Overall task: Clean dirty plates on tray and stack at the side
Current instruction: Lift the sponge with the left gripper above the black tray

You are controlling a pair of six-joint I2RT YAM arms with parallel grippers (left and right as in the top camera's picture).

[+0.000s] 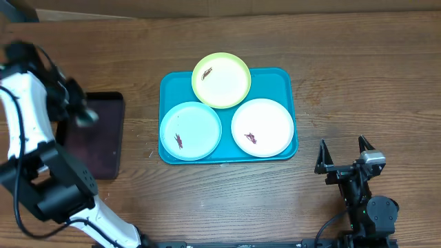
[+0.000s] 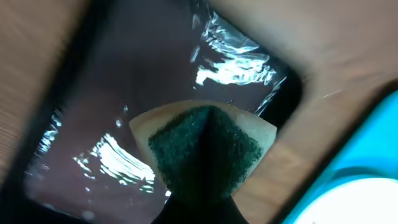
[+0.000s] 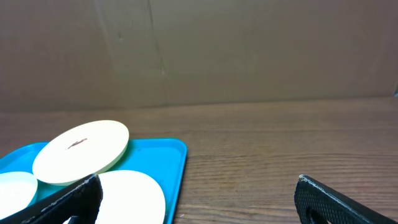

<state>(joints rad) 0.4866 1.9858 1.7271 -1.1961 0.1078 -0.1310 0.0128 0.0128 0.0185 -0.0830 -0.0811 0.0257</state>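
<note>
The turquoise tray (image 1: 282,83) holds three plates. The yellow-green plate (image 1: 222,81) is at the back with its far rim over the tray edge; the mint-blue plate (image 1: 191,131) is front left, the white plate (image 1: 262,127) front right. Each has a small dark smear. My left gripper (image 1: 84,114) hovers over the black tray (image 1: 96,148), shut on a sponge (image 2: 202,146) with a dark green scrub face and tan edge. My right gripper (image 1: 343,157) is open and empty above the table, right of the turquoise tray (image 3: 171,155). The right wrist view shows the yellow-green plate (image 3: 81,151) and white plate (image 3: 134,196).
The black tray (image 2: 143,93) looks wet and shiny, left of the turquoise tray (image 2: 360,149). Bare wooden table (image 1: 365,83) lies to the right and in front. A cardboard wall (image 3: 199,50) stands behind the table.
</note>
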